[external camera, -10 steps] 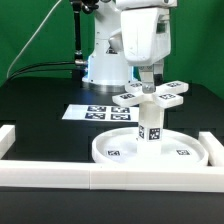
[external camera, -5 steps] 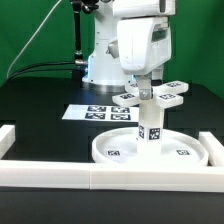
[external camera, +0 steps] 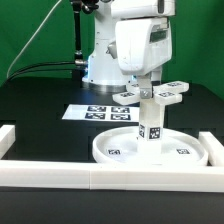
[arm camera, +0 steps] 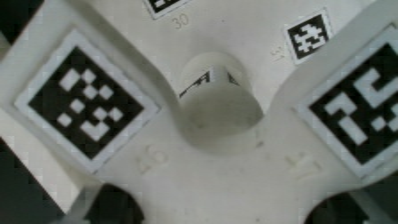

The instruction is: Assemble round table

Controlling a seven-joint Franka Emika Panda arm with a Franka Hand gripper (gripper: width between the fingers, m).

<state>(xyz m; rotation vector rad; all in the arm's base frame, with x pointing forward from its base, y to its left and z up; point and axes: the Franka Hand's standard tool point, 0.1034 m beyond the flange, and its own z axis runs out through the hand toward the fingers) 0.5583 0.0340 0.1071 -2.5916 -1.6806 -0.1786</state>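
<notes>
The gripper (external camera: 146,84) is hanging at the hub of the smooth white plastic cross-shaped piece (external camera: 168,96), which is sitting atop the short square-sided leg (external camera: 150,125) standing upright in the rimmed disc (external camera: 197,150) just behind the near border rail (external camera: 60,175); whether its fingers are clamping cannot be told.

Even, bright light; up close the cross-shaped piece (arm camera: 199,150) looks soft and blurred.

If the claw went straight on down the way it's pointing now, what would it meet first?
Most likely the cross-shaped piece, which is directly under the claw and fills the wrist view. It sits atop the leg, which stands on the disc. The gap, if any, is unclear.
</notes>
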